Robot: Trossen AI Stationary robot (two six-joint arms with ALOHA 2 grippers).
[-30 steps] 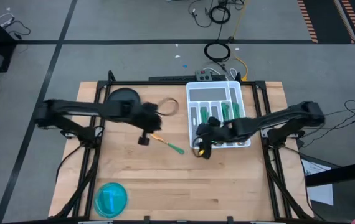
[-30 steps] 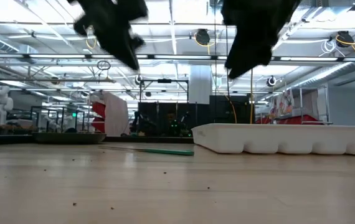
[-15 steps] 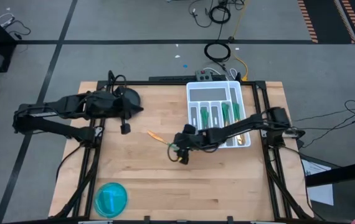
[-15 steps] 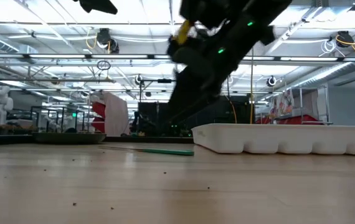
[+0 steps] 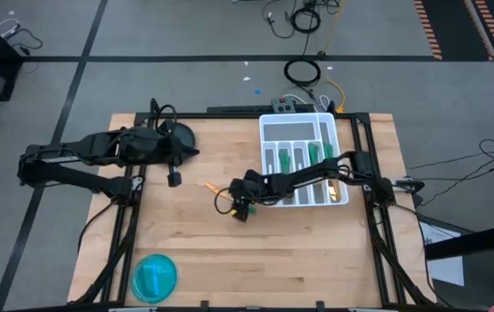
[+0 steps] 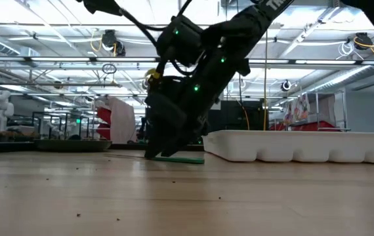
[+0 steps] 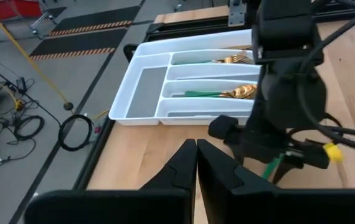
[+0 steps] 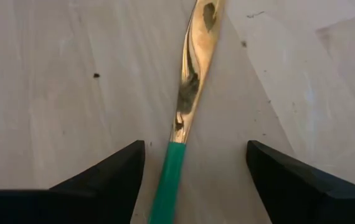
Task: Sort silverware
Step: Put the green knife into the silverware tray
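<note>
Right end effector (image 5: 240, 208): spread wide, lowered to the counter (image 5: 316, 260) near its middle, fingers (image 8: 103, 177) set on either side of a single piece of silverware and not yet touching it. In the right wrist view, that piece, a knife (image 8: 190, 93) by the look of the long gold blade, lay flat on the wood with its green handle running down between the two fingers. In the high view the gold blade (image 5: 211, 185) poked out on one side of the end effector and a bit of the green handle on the other; in the low view the green handle (image 6: 180, 159) lay on the wood right under the dark arm.

Step in hand, as judged: picking up the last loose piece from the counter. Next move called for: fingers closed squarely on the slim handle, low enough to catch so thin a thing against the wood, then a lift and a carry over to the white tray (image 5: 269, 128) just beside, into the slot holding like pieces. Exact slot hard to tell from here.

Tray already loaded with several green-handled pieces (image 5: 303, 158) in its long slots; gold heads (image 7: 235, 60) plain in the left wrist view.

Left end effector (image 5: 175, 178): pressed together, holding nothing, parked near the left rear part of the counter, well apart from the work.

Blue bowl (image 5: 155, 276) at the front left corner, far from all this.
</note>
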